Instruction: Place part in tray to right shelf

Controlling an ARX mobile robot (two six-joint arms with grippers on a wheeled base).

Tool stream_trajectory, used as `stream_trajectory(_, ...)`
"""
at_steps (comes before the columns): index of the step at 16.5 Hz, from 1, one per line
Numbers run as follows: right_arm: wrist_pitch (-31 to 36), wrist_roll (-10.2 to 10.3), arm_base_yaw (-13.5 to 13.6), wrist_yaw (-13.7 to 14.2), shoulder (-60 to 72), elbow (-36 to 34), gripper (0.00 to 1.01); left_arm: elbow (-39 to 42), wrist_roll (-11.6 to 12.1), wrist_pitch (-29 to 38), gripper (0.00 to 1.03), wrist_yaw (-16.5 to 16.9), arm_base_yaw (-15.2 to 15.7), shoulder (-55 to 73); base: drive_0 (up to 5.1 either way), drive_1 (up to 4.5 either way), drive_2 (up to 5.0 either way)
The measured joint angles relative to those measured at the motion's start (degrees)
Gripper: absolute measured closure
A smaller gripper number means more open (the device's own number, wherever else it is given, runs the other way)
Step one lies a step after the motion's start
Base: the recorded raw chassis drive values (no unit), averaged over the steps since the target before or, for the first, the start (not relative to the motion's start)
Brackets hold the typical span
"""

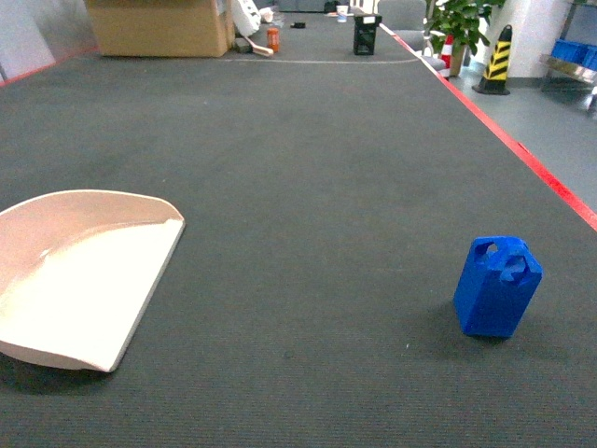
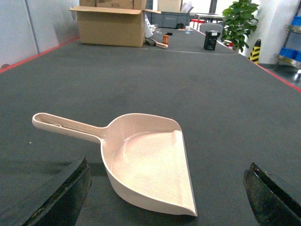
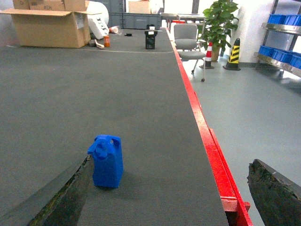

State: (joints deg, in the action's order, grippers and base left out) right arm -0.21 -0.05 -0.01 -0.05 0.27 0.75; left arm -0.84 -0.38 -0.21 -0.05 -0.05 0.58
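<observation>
The part (image 1: pixel 497 285), a bright-blue block with a looped top, stands upright on the dark mat at the right. The cream tray (image 1: pixel 75 271) lies flat at the left, straight lip facing right. No gripper shows in the head view. In the left wrist view the tray (image 2: pixel 146 165) lies just ahead, handle pointing left, and my left gripper (image 2: pixel 169 165) is open wide with nothing held. In the right wrist view the part (image 3: pixel 108 162) stands by the left finger (image 3: pixel 66 195) of my open right gripper (image 3: pixel 170 162). The right shelf (image 3: pixel 282 28) with blue crates stands far off.
A red border (image 3: pixel 207 136) marks the mat's right edge, with grey floor beyond. At the far end sit a cardboard box (image 1: pixel 159 26) and a black bin (image 1: pixel 367 35). An office chair (image 3: pixel 186 40), a potted plant (image 3: pixel 218 21) and a striped cone (image 1: pixel 494 61) stand beside the mat.
</observation>
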Motion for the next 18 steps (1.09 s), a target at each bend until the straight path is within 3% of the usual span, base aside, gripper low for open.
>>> stream_trajectory(18, 0.0, 0.0, 0.0, 0.0, 0.0, 0.0, 0.03, 0.0, 0.0, 0.0, 0.05, 0.0, 0.0, 0.0, 0.0, 0.00, 0.0)
